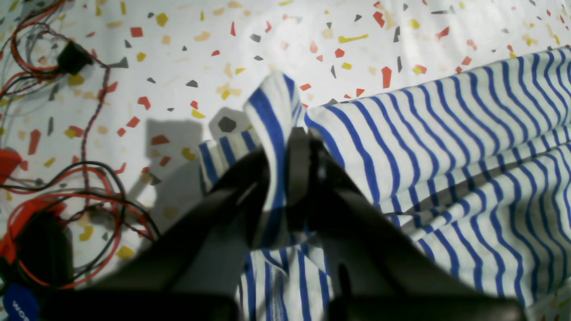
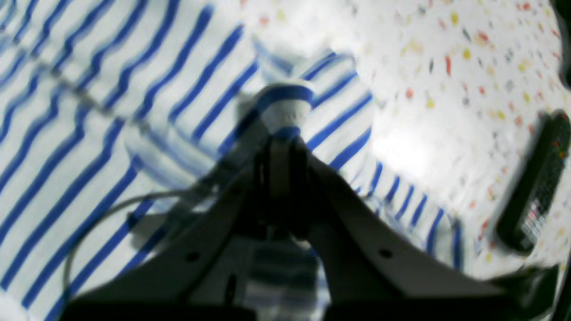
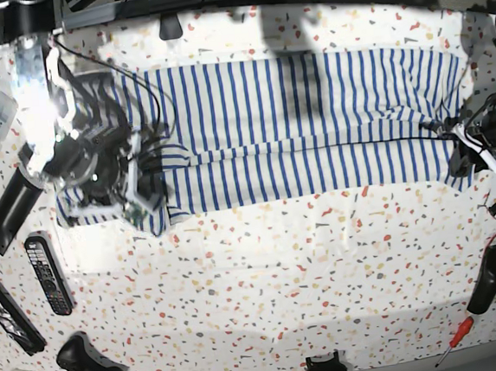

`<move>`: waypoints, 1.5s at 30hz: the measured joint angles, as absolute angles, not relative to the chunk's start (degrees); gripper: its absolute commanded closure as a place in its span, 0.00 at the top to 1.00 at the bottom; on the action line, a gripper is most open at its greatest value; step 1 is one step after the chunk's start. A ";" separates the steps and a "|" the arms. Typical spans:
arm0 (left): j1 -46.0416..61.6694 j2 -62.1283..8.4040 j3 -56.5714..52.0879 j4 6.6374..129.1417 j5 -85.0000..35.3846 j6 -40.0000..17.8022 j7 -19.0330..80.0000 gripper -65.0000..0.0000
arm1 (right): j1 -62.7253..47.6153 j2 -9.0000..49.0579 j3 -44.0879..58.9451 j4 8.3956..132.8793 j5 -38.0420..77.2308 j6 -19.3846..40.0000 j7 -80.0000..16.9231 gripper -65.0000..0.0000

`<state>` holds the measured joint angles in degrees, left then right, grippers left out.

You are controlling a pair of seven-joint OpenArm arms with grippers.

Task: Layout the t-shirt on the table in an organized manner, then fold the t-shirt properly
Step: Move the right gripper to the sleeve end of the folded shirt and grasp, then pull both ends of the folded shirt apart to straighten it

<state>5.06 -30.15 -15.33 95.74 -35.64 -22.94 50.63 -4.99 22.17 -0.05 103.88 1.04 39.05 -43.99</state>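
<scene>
T-shirt (image 3: 304,128) lies stretched long-axis across the table (image 3: 283,287) between both arms; left gripper (image 1: 285,147) and right gripper (image 2: 285,133) each pinch an opposite end.

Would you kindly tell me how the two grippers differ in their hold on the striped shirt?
The left gripper pinches the blue-striped white t-shirt at its end on the base view's right; the right gripper grips the opposite end. The left arm reaches in from the speckled table edge; the right hangs over cloth. Both are shut on fabric.
</scene>
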 measured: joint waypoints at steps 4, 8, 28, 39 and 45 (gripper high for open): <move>5.06 -30.15 -15.33 95.74 -35.64 -22.94 50.63 0.00 | -14.57 22.02 5.96 110.32 -0.21 39.20 -40.66 0.00; 5.06 -30.15 -15.33 95.74 -35.73 -22.94 50.61 0.00 | -21.56 22.20 14.28 114.96 0.12 39.05 -38.35 0.00; 11.79 -30.17 -15.33 95.74 -35.57 -26.06 49.84 0.00 | -29.43 21.89 25.71 116.38 7.55 39.05 -37.98 0.00; 15.44 -30.17 -15.33 95.74 -26.50 -26.33 43.29 0.35 | -29.52 21.89 25.71 116.38 7.55 39.07 -37.98 0.00; 15.44 -30.17 -15.33 95.74 -26.52 -26.22 42.09 0.40 | -29.52 21.89 25.71 116.38 7.55 39.07 -37.98 0.00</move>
<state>15.44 -30.17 -15.33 95.74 -26.52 -26.22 42.09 -29.52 21.89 25.71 116.38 7.55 39.07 -37.98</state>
